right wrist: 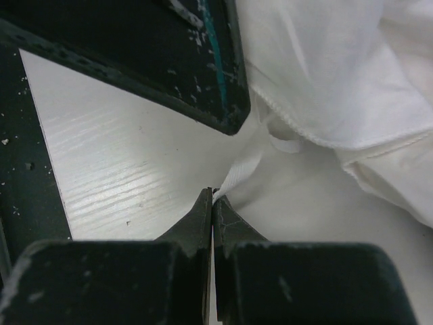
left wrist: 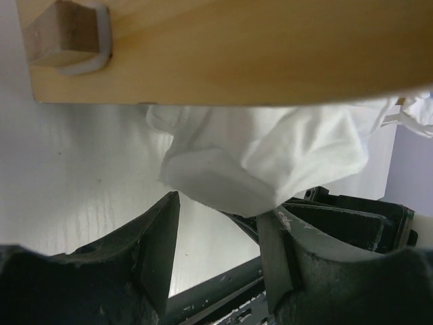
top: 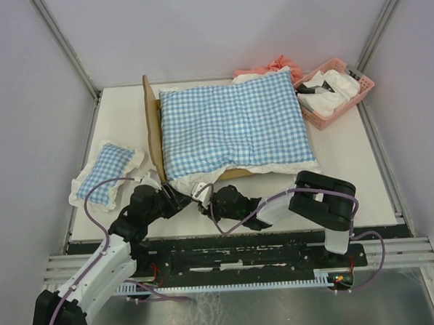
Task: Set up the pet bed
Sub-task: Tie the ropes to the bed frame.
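Right wrist view: my right gripper (right wrist: pixel 213 198) is clenched on a white tie (right wrist: pixel 245 164) of the checked cushion (top: pixel 233 125), which lies on the pet bed (top: pixel 151 122), mid-worktop (top: pixel 349 192). My left gripper (left wrist: pixel 220 217) gapes at the bed's near edge. Next, I judge, it should take the tie.

**Soft overhead light, blur up close**

The overhead view is bright and even, lit from above. The white table (top: pixel 378 190) and pale walls look flat, with soft grey shadow along the near edge of the checked cushion (top: pixel 229 125) and darker shadow below the arms.

In the left wrist view the wood of the pet bed (left wrist: pixel 237 47) is warm and fairly sharp, and it shades the white frill (left wrist: pixel 264 162) beneath. The left gripper (left wrist: pixel 222 210) is a dark, blurred mass in the foreground.

In the right wrist view the right gripper (right wrist: pixel 214 196) is black and soft-edged. The table grain is crisp, the thin strap (right wrist: pixel 240 166) at its tips is clear, and the white cloth above is nearly washed out.
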Action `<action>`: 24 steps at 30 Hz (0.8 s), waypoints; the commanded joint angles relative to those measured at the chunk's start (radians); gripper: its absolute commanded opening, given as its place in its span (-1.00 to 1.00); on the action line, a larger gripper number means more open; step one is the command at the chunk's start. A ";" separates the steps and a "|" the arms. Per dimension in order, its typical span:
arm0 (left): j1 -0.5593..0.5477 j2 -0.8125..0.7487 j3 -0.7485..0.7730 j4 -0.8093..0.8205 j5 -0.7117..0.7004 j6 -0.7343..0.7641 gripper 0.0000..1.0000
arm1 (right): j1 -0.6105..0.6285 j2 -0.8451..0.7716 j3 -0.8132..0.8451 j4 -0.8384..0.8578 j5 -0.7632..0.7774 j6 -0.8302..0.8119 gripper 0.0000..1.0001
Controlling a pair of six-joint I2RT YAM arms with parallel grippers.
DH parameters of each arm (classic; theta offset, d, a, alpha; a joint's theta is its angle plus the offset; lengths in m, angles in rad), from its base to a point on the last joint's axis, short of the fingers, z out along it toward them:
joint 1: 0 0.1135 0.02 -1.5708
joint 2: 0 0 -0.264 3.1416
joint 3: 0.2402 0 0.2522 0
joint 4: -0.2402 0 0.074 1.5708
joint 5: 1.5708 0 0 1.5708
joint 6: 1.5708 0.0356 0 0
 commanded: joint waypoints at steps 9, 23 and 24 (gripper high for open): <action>0.001 0.084 -0.083 0.248 -0.006 -0.029 0.12 | 0.018 0.032 0.016 0.165 -0.026 -0.035 -0.96; -0.004 0.148 -0.079 0.288 0.014 -0.121 -0.01 | 0.040 0.031 0.054 0.137 -0.011 -0.060 -0.96; -0.005 0.148 -0.078 0.288 0.021 -0.128 0.00 | 0.042 0.032 0.056 0.135 -0.011 -0.061 -0.96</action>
